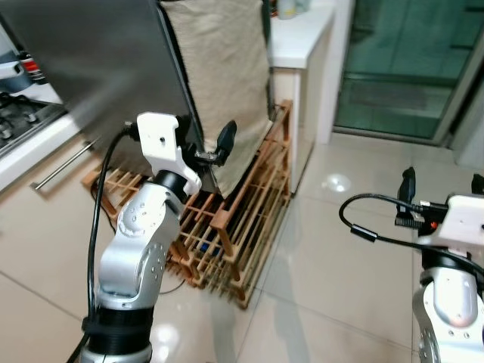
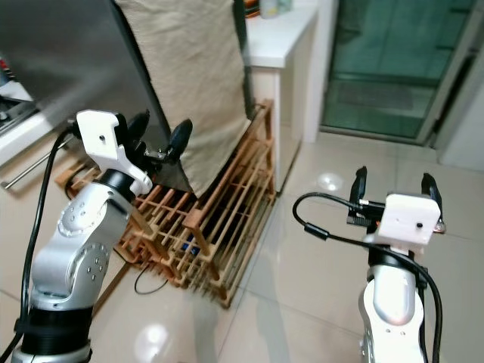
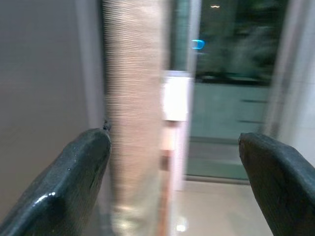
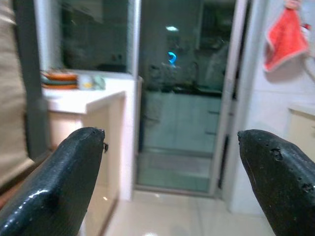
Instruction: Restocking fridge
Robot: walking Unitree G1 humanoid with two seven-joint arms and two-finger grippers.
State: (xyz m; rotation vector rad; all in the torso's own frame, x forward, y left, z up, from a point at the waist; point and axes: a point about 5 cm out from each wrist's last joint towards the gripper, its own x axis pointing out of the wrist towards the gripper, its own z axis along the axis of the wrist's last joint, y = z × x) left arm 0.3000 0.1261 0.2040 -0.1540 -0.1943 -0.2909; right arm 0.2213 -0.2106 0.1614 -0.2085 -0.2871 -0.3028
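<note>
Left gripper [image 2: 160,144] agape beside fridge [image 2: 83,68]

I see a matt steel fridge door [image 1: 98,53], coarse beige cloth [image 1: 223,68], slatted wood rack [image 1: 234,219], glossy tile floor [image 1: 333,265]

The left gripper [image 2: 159,144] sits at the lower edge of the fridge door [image 1: 98,60], its fingers spread, with the hanging cloth [image 1: 223,76] just behind it. Below and behind it stands the wooden rack [image 1: 242,204] on the floor. The white counter [image 1: 299,38] lies beyond the cloth. The right gripper [image 2: 395,185], fingers apart, hovers well to the right over floor tiles [image 1: 333,265], the glass door [image 1: 401,68] ahead of it.
</note>
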